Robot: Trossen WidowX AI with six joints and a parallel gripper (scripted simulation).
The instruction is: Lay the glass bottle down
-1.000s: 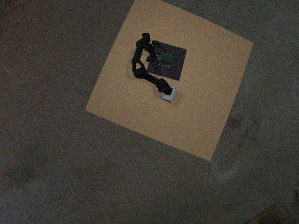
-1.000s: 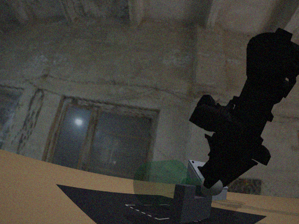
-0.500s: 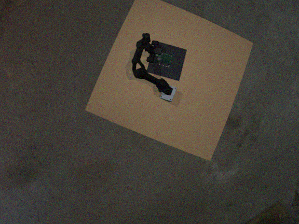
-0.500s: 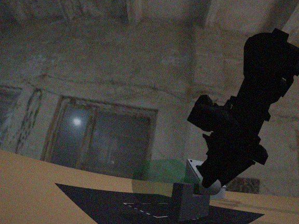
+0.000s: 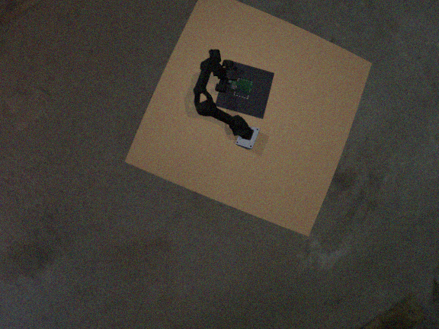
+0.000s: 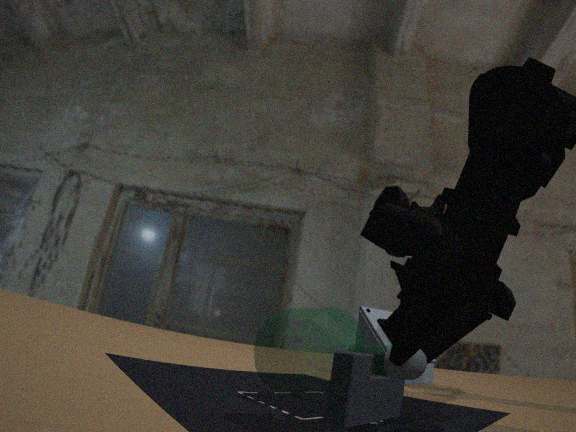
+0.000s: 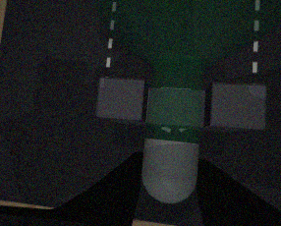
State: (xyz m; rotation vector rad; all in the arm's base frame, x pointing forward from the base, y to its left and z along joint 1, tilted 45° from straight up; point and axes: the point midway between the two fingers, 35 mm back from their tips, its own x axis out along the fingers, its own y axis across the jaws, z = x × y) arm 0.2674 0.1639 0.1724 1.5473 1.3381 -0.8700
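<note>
Bottle on its side above the mat, neck at the rest

The mat [image 5: 263,95] [image 6: 200,400] lies on the bench [image 5: 305,129] [image 6: 60,320]. On the mat stands the rest [image 6: 370,395] [image 7: 120,98], at one end of the outline [image 5: 241,97] [image 6: 272,406] [image 7: 255,46]. The bottle [image 5: 245,85] [image 6: 305,340] [image 7: 179,64] is above the mat; in the exterior view its body is left of the rest. From the wrist, its neck runs between the two uprights, and its cap [image 6: 407,365] [image 7: 170,169] is beyond the rest, between the fingers [image 5: 227,79] [image 6: 400,357]. The arm's base [image 5: 244,144] [image 6: 372,315] is on the bench, beside the mat.
</note>
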